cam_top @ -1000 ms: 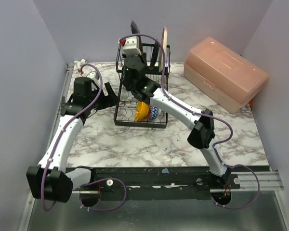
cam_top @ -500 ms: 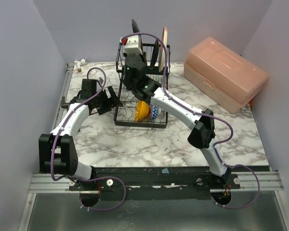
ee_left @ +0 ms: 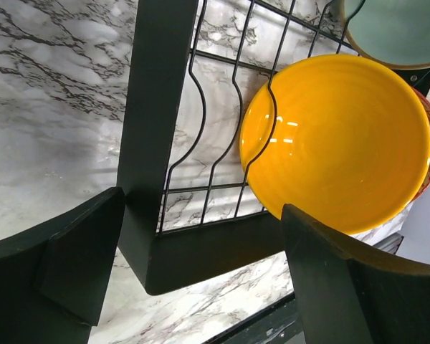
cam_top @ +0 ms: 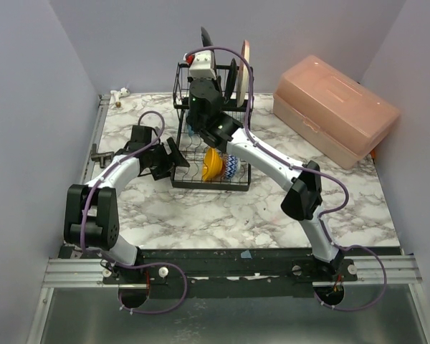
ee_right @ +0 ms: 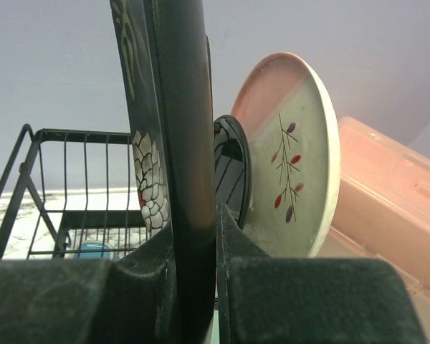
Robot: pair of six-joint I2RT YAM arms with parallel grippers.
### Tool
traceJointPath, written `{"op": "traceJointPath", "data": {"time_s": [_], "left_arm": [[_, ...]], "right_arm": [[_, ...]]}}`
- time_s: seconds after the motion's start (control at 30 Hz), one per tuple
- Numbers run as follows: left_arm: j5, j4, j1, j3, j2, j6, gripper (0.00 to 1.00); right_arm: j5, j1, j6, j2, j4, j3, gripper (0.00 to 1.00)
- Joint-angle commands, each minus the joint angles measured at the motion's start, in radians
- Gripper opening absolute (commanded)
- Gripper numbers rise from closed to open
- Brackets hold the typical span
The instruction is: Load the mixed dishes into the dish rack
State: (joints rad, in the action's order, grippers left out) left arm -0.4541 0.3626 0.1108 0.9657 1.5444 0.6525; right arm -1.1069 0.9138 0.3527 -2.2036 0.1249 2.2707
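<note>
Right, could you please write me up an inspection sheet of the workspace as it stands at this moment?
Surface: marble-patterned table.
Job's things: dish rack holds orange bowl, mint-green bowl, patterned bowl, black round plate and beige-pink plate; black square plate is held upright at the rack's rear.
Clutter: pink plastic box far right; small white item in the far-left corner.
Grippers: left gripper open at the rack's corner; right gripper shut on the black square plate.
Cables: purple cable arcs over the rack.
Surroundings: plain lavender walls.
</note>
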Motion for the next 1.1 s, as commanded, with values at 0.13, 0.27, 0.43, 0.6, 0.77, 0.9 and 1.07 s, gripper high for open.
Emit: {"op": "traceJointPath", "data": {"time_s": [0.13,0.27,0.43,0.6,0.77,0.9,1.07], "left_arm": [[-0.088,-0.086,0.090,-0.101,-0.056,0.090,0.85],[-0.117,-0.140,0.116,-0.147,-0.083,0.149,0.85],[-0.090,-0.127,0.127,-0.160,-0.131,0.163,0.85],[0.021,0.004,0.118,-0.084,-0.215,0.098,0.88],[0.187,0.140,0.111,0.050,-0.302,-0.025,0.89],[0.330,0.194,0.110,0.153,-0.354,-0.133,0.89],[0.301,0.157,0.110,0.176,-0.407,-0.245,0.88]], "right_arm": [[-0.016,-0.021,0.011,0.121,0.090,-0.034,0.00],[-0.030,-0.025,0.030,0.129,0.090,-0.042,0.00],[-0.039,-0.027,0.043,0.137,0.083,-0.057,0.00],[-0.034,-0.029,0.030,0.134,0.064,-0.066,0.00],[0.006,-0.046,-0.053,0.128,-0.025,-0.049,0.00],[0.031,-0.062,-0.127,0.106,-0.104,-0.011,0.00],[0.033,-0.066,-0.136,0.080,-0.122,0.005,0.00]]}}
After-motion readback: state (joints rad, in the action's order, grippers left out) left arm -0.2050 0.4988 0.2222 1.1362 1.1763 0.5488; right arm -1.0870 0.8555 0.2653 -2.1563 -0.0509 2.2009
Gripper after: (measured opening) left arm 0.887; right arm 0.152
